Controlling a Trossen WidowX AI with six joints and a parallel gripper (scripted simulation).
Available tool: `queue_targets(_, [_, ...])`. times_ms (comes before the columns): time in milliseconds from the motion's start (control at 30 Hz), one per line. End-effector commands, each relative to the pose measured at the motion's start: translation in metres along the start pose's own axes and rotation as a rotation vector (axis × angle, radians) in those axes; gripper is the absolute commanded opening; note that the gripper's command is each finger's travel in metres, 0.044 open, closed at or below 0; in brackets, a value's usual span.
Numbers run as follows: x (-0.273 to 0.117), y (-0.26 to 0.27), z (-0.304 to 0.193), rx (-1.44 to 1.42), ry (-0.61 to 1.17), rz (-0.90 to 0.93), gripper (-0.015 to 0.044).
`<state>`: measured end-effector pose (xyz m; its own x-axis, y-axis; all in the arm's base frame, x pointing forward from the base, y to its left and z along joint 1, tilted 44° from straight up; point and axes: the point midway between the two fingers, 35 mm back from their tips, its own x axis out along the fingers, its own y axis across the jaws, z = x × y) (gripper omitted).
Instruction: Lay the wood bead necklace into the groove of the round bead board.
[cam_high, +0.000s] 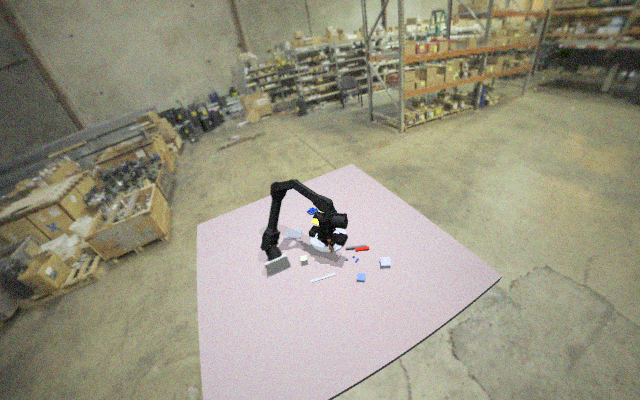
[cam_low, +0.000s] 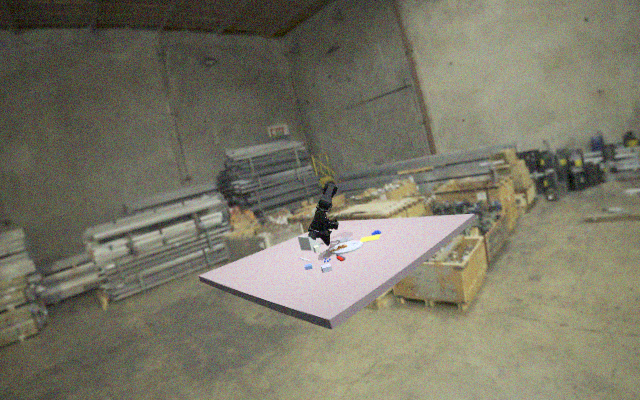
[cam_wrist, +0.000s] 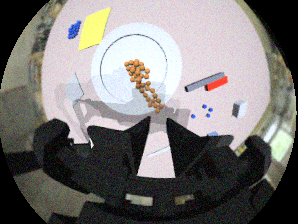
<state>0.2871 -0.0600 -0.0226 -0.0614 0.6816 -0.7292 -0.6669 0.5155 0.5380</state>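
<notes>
The round bead board (cam_high: 317, 244) (cam_low: 354, 245) (cam_wrist: 173, 52) is pale, with a thin dark circular groove line. The orange-brown wood bead necklace (cam_low: 340, 248) (cam_wrist: 138, 79) lies bunched and narrow on it. One end is inside the groove circle. The strand crosses the line, and its other end reaches the board's rim in the wrist view. My gripper (cam_low: 327, 243) (cam_wrist: 158, 119) is partly open and empty, its fingertips a small gap apart. In the wrist view the tips are just below the necklace's rim end. In the top view the arm hides much of the board and necklace.
A yellow sheet (cam_low: 370, 238) (cam_wrist: 95, 29) and blue cluster (cam_high: 312, 211) (cam_wrist: 74, 30) lie beyond the board. A grey bar (cam_wrist: 200, 83) and red piece (cam_high: 362, 248) (cam_wrist: 216, 83) lie beside it. Small blue beads, a whitish block (cam_high: 385, 262), blue block (cam_high: 361, 277) and white stick (cam_high: 323, 277) lie nearby.
</notes>
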Motion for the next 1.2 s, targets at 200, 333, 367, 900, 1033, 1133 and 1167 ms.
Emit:
queue_targets(200, [0.011, -0.002, 0.0, 0.0, 0.008, -0.007, 0.012])
queue_targets(333, [0.015, -0.002, 0.0, 0.001, 0.008, -0.006, 0.012])
queue_targets(367, [0.016, -0.002, 0.0, 0.001, 0.008, -0.005, 0.012])
queue_targets(900, [0.041, 0.0, -0.001, 0.008, 0.006, 0.004, 0.012])
queue_targets(1033, [0.039, -0.001, -0.001, 0.003, 0.011, 0.0, 0.0094])
queue_targets(1133, [0.039, -0.001, -0.001, 0.003, 0.011, 0.0, 0.0015])
queue_targets(1167, [0.039, -0.001, -0.001, 0.003, 0.011, 0.0, 0.0])
